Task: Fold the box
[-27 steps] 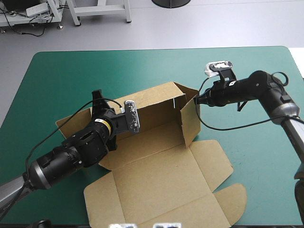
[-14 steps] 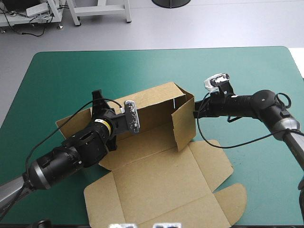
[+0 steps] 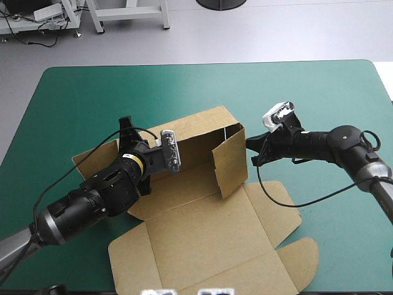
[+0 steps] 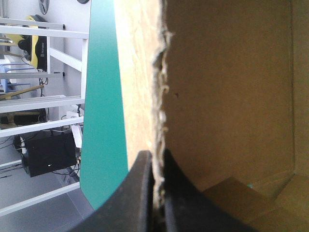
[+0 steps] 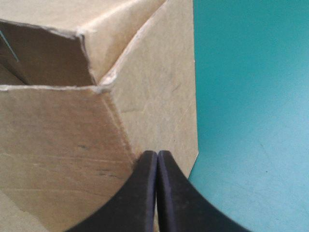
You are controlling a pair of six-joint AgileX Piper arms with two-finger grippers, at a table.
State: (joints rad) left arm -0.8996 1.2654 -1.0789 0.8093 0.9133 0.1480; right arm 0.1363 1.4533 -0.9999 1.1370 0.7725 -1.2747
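The brown box (image 3: 202, 233) lies in the middle of the teal-green table, its back wall (image 3: 196, 132) raised and its lid panel flat toward the near edge. My left gripper (image 3: 129, 136) is at the wall's left end. In the left wrist view the board edge (image 4: 159, 96) runs between its black fingers, so the left gripper (image 4: 157, 157) is shut on the box. My right gripper (image 3: 250, 150) is shut, its tips against the outer face of the right end flap (image 3: 232, 163), which stands swung inward. In the right wrist view the right gripper (image 5: 157, 155) touches that flap (image 5: 154, 87) near its corner.
A flat side flap (image 3: 92, 161) of the box lies under my left arm. The rounded tuck flap (image 3: 298, 261) lies near the table's front right. Bare teal-green cover (image 3: 319, 92) stretches along the far side and to the right.
My right gripper has moved left and slightly nearer, pushing the right end flap inward across the box's open end. The left arm and back wall have stayed put.
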